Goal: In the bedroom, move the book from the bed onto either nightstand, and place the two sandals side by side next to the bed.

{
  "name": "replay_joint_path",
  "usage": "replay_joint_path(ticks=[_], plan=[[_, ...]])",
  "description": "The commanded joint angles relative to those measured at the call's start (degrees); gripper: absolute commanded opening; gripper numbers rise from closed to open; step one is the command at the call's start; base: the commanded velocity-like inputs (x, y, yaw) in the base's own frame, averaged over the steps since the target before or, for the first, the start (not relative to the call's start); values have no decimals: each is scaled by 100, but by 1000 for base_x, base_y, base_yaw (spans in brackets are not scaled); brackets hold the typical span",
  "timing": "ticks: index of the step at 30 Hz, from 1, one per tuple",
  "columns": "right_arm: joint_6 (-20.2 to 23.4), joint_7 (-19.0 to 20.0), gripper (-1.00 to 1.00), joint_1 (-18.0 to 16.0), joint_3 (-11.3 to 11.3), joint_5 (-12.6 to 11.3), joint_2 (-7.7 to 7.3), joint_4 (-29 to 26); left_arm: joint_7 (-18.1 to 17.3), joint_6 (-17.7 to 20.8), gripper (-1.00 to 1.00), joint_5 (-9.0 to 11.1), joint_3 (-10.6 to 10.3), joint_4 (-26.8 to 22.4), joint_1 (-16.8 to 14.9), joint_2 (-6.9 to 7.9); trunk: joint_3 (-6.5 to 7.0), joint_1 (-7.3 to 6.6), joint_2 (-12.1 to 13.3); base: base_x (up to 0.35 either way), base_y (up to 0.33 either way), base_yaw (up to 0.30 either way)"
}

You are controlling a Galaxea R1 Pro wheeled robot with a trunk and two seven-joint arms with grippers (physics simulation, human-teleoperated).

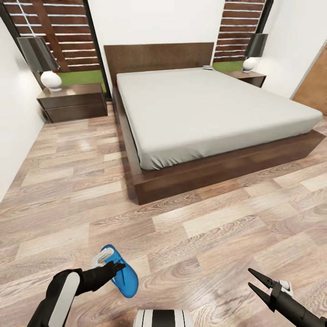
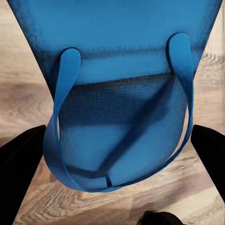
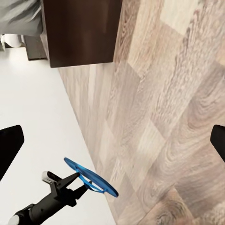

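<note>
One bright blue sandal [image 1: 128, 278] hangs well above the wood floor at the lower left, with my left gripper [image 1: 119, 268] shut on it. Close up, its sole and thin straps [image 2: 117, 117] span the gap between the two black fingers [image 2: 21, 173]. The right wrist view shows the same sandal [image 3: 93, 180] edge-on in the left gripper [image 3: 79, 183]. My right gripper [image 1: 250, 278] is open and empty low at the right. The bed [image 1: 204, 109] stands ahead, its mattress bare. A small flat item [image 1: 208, 67], perhaps the book, lies by the headboard's right end. Nightstands [image 1: 72, 101] [image 1: 247, 77] flank the bed.
Each nightstand carries a white lamp with a dark shade [image 1: 47, 68] [image 1: 253, 54]. A white wall runs along the left, and a wooden door [image 1: 313, 88] is at the right. The bed's dark frame corner [image 1: 136, 190] juts toward me. Open floor [image 1: 190, 236] lies between me and the bed.
</note>
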Motion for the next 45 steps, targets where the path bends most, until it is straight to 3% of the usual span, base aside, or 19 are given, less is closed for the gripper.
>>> replay_joint_path(ticks=[1, 3, 5, 7, 10, 45], plan=[[32, 6, 100, -2, -7, -18, 1, 2, -2, 33, -100, 10, 94, 8, -3, -5, 19, -3, 0, 0, 0, 0], [32, 6, 100, -2, -10, -19, 1, 2, -4, 31, -100, 11, 224, 27, -2, -4, 63, -9, 3, 0, 0, 0], [32, 7, 100, -3, -5, -19, 2, 2, -9, 34, -100, 18, 608, 68, -2, -12, 107, -14, 5, 0, 0, 0], [32, 7, 100, -3, -1, -19, 2, 2, -12, 39, -100, 22, 810, 95, -2, -16, 152, -19, 8, 0, 0, 0], [32, 7, 100, -1, 9, -15, 3, 1, -14, 42, -100, 25, 993, 120, -2, -25, 218, -27, 12, 0, 0, 0], [40, 13, 100, -1, 40, -19, 65, 31, -6, 61, -100, 18, 1040, 493, -2, -65, 994, -117, 59, 0, 0, 0]])
